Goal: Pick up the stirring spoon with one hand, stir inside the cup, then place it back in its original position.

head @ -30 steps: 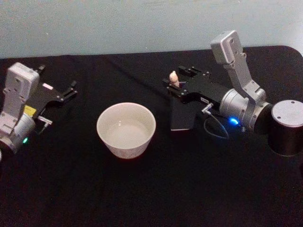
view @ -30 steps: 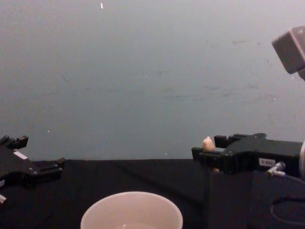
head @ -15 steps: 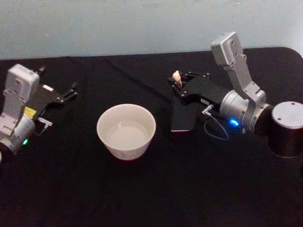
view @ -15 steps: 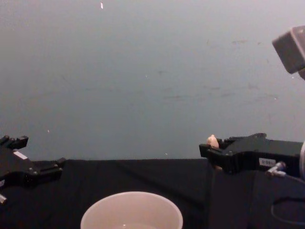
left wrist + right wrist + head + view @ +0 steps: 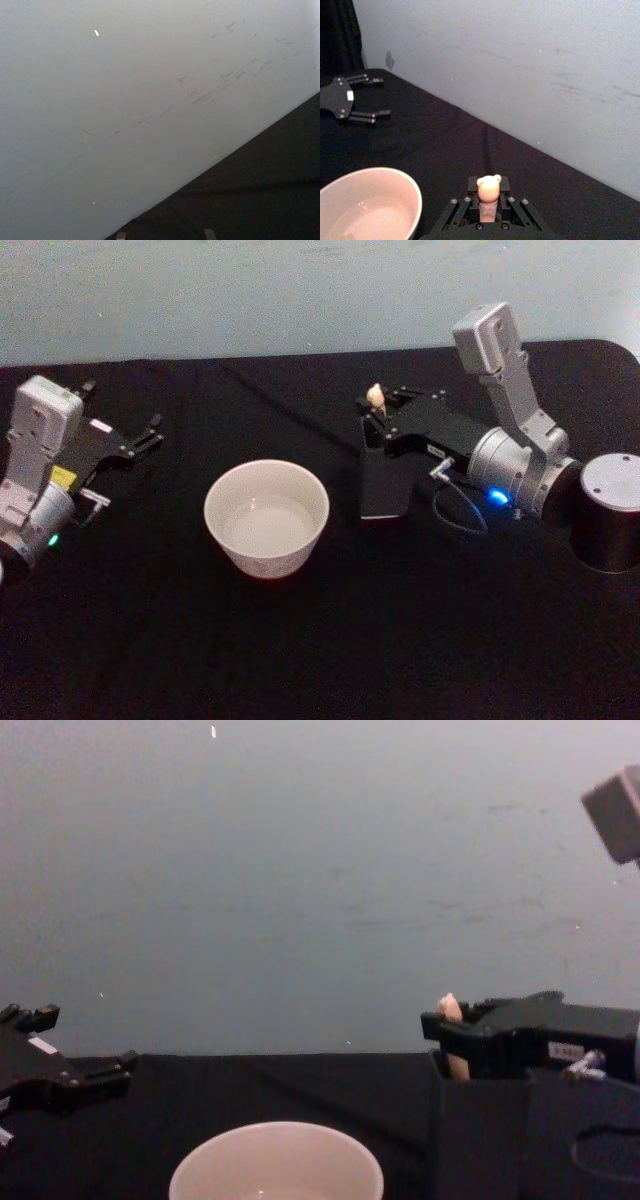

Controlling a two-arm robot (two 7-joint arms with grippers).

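The stirring spoon [image 5: 375, 397] stands upright with its pale beige handle [image 5: 488, 192] pinched between the fingers of my right gripper [image 5: 377, 412]. That gripper is shut on the handle. In the chest view the spoon [image 5: 452, 1020] points down into the dark square-mouthed holder [image 5: 480, 1130], and its bowl is hidden. The cream-white cup [image 5: 266, 515] sits to the left of the holder, with pale liquid inside [image 5: 365, 215]. It is apart from the spoon. My left gripper [image 5: 125, 405] rests open at the far left of the table.
A black cloth covers the table [image 5: 330, 640]. The dark holder [image 5: 385, 480] lies under the right gripper. A black cylinder with a grey top [image 5: 608, 508] stands at the right edge. A thin cable [image 5: 455, 515] loops beside the right wrist. A pale wall runs behind.
My right gripper has closed on the spoon's handle. The left arm and the cup have not moved.
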